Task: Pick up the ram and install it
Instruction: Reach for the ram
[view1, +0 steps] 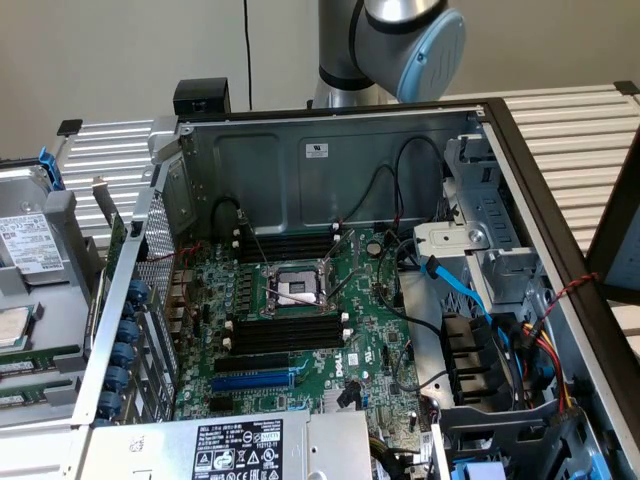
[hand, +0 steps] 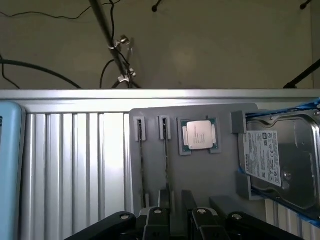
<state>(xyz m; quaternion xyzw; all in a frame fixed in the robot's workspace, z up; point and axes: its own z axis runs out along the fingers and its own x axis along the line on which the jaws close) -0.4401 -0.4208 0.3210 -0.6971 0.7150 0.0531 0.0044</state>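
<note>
The picture's edge cuts off the hard drive (hand: 280, 160) and most of the hand (hand: 176, 200).

Dim, even indoor light; glare streaks the ribbed tabletop (hand: 112, 160).

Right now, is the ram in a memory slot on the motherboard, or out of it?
Out. The memory slots look bare and black; two ram sticks stand on edge in the gray tray.

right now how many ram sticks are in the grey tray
2. Both stand on edge in the grey tray: one ram stick right beside the processor, the other ram stick one slot further from it. The gripper hides their near ends.
</note>
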